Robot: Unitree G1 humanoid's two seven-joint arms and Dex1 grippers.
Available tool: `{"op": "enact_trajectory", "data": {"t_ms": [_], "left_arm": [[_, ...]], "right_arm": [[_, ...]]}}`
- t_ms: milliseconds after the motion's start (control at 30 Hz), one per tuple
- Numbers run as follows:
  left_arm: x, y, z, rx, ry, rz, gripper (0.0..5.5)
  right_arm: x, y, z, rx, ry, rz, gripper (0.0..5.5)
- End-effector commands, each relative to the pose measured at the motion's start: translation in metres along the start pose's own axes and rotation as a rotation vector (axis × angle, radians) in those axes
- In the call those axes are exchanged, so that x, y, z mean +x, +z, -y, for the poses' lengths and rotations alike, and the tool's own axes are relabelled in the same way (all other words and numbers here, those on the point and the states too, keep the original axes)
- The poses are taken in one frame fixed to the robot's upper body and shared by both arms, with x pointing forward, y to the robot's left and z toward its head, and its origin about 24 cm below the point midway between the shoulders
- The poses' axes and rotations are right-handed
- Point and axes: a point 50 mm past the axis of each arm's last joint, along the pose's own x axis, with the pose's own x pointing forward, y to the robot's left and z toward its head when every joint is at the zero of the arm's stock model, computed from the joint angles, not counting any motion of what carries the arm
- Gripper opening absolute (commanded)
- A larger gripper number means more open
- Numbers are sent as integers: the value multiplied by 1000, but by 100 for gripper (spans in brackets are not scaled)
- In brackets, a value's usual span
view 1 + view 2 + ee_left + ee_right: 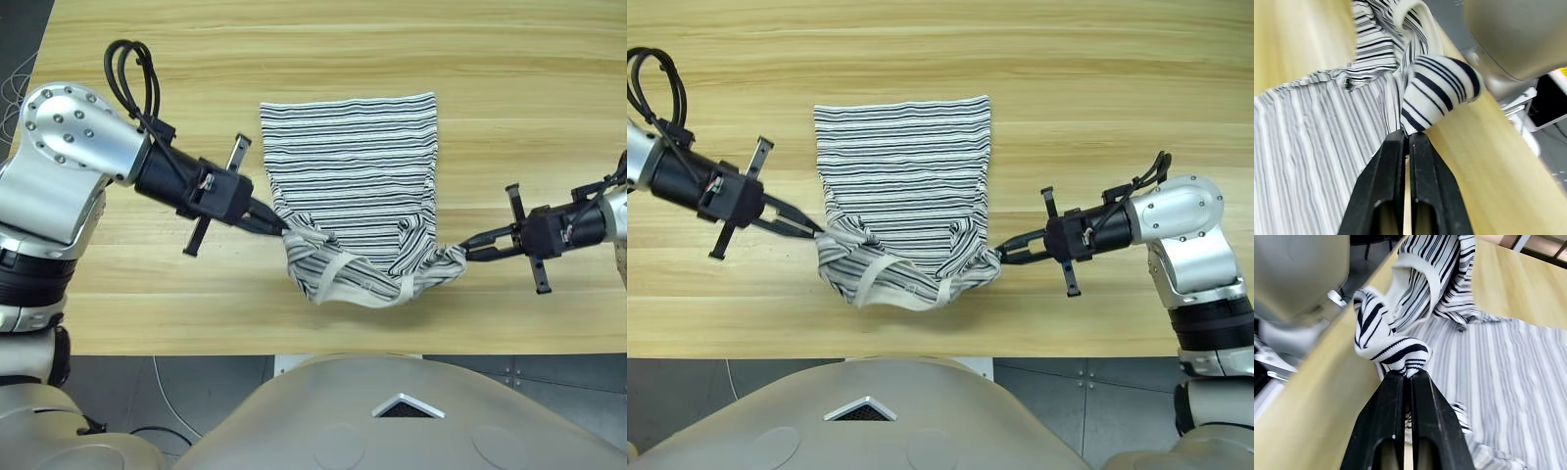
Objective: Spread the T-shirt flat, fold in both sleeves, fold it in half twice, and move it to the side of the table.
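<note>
On the wooden tabletop (529, 78), the striped T-shirt (353, 166) lies near the middle. Its far part is spread flat and its near edge is bunched, with the white neckband showing. The left end effector (279, 228) is clamped on the shirt's near-left corner, and the right end effector (469, 251) is clamped on the near-right corner. Both sets of fingers are pressed together on rolled fabric.

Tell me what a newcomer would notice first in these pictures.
A striped T-shirt lies in the middle of the wooden table, with its near end bunched and raised. The left hand and the right hand each pinch that near end, one at each side.
</note>
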Motion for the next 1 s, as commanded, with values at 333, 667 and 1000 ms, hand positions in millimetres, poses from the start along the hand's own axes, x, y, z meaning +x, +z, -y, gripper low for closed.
{"op": "enact_trajectory", "data": {"t_ms": [333,667,1000], "left_arm": [[-13,-32,-46,-10,284,-25,14],[-33,-55,-67,-118,417,-39,14],[-22,-75,-85,-176,473,-78,14]], "right_arm": [[-8,-7,76,-149,-359,-88,10],[1,-7,115,-205,-451,-165,10],[15,-24,141,-216,-522,-282,10]]}}
